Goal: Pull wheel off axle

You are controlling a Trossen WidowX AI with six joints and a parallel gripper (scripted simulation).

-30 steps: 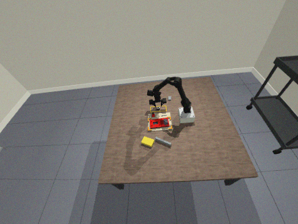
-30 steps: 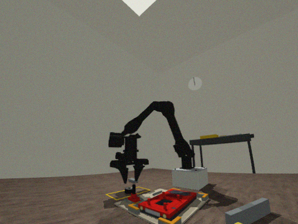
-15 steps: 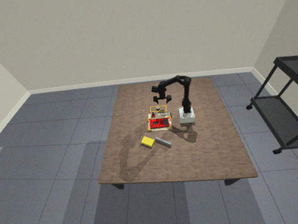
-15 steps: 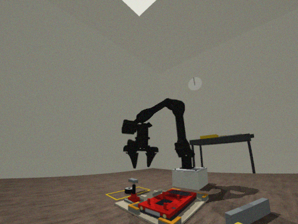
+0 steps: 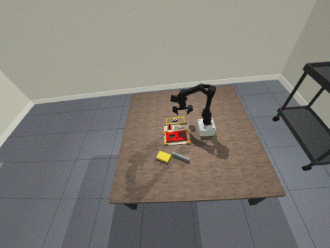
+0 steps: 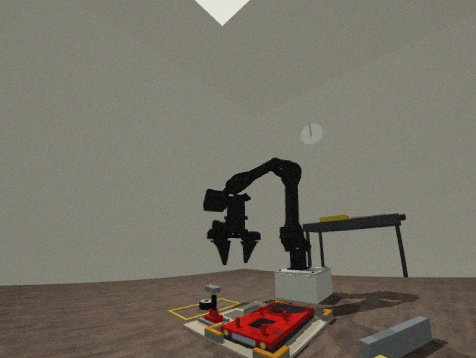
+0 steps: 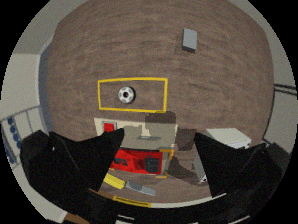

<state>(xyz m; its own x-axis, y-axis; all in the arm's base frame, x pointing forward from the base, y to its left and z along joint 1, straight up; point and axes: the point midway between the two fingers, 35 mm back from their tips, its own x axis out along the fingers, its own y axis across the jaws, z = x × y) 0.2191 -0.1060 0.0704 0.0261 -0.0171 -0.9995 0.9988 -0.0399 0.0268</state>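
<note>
- The wheel [image 7: 125,94] lies flat on the brown surface [image 5: 215,173], inside the yellow marked area [image 7: 104,96]; in the wrist view it sits left of the rectangle's middle, apart from every yellow line.
- In the exterior view the wheel [image 6: 205,303] rests within the outline, just beside the upright axle [image 6: 213,300], which stands bare on its red foot at the edge of the red fixture [image 6: 270,320].
- The gripper [image 6: 235,248] hangs well above the wheel, jaws spread wide with nothing between them and touching nothing.
- The top view agrees: the gripper [image 5: 182,110] is above the outlined area and off the surface, with the arm arched over from its white base [image 5: 212,132].
- Judged from this, the task's last step looks met: wheel off the axle, set inside the marking, jaws open and free.
- The next move calls for little: hold the jaws open and stay off the wheel, the axle and the fixture.
- A yellow block [image 5: 163,156] and a grey bar [image 5: 181,156] lie nearer the front of the surface, well apart from the wheel, and play no part.
</note>
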